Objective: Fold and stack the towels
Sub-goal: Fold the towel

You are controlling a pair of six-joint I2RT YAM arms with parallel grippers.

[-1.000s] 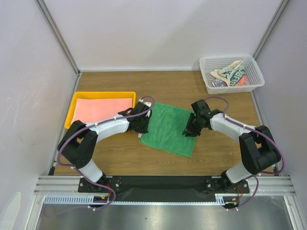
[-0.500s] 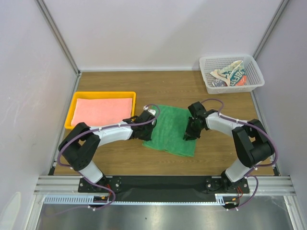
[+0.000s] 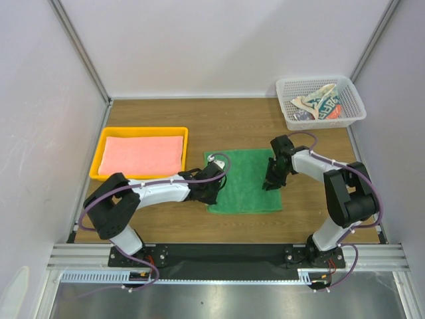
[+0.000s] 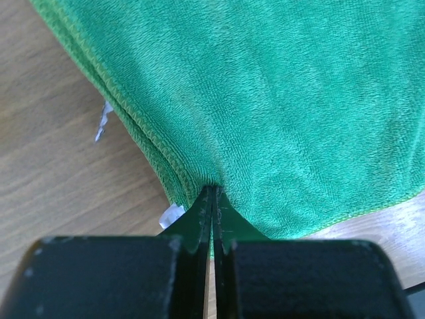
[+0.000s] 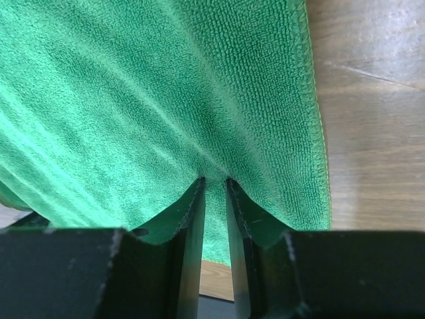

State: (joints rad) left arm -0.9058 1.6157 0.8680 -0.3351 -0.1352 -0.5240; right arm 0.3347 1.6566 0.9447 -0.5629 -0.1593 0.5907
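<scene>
Folding of the green towel (image 3: 244, 183) appears to be the step in hand. It lies flat on the bench (image 3: 239, 123), near the front and between the two arms.

**Claws.** The left claw (image 3: 211, 191) is clenched on the towel's left edge. The right claw (image 3: 273, 179) is slightly open at its right edge, with cloth in the narrow gap between the jaws.

**Other towels.** The pink towel (image 3: 143, 153) lies folded in the tray (image 3: 98, 159), so that one looks finished. The patterned towel (image 3: 317, 105) sits crumpled in the basket (image 3: 355, 100), not yet dealt with.

**Next move, as judged.**
- Both claws would need to lift or drag their edges together, at matching height and pace, so the cloth neither skews nor bunches.
- They would then either bring one side over the other or carry the towel onto the pink one.
- I cannot tell from these views which of the two is intended.

**Views compared.**
- The top view alone shows all three towels and how both arms are placed.
- Only the left wrist view shows several hems stacked along the gripped edge, which suggests the cloth is already doubled there. It also shows a white tag (image 4: 171, 216) beside the jaws.
- Only the right wrist view shows a single hem along the towel's right side and creases drawn toward the jaws.
</scene>
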